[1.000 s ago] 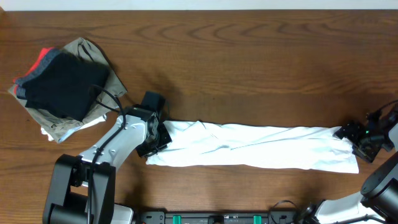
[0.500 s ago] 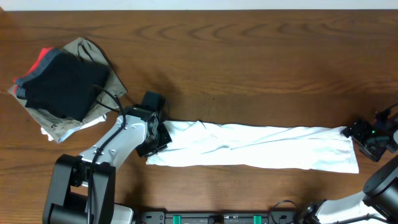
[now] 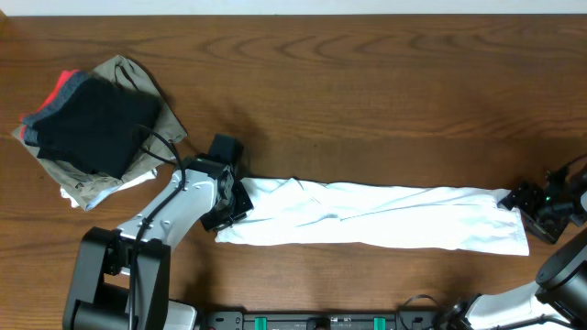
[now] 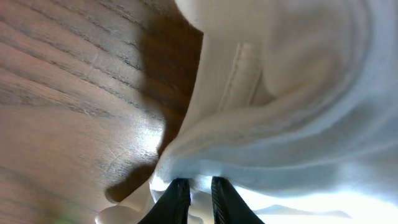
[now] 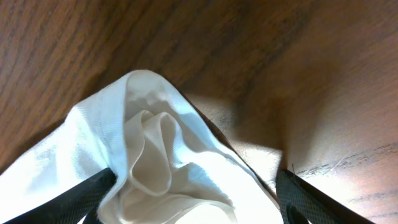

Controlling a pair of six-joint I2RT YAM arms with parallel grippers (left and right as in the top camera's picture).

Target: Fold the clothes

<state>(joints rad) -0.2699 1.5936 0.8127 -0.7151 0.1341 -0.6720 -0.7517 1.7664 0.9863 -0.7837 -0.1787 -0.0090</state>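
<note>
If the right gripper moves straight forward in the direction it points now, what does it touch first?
The garment: its bunched end lies directly ahead of the right gripper, between the open fingers. How near it is, I cannot tell.

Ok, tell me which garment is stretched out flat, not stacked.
The white garment, lying long between the left gripper and right gripper; the others sit in a pile.
</note>
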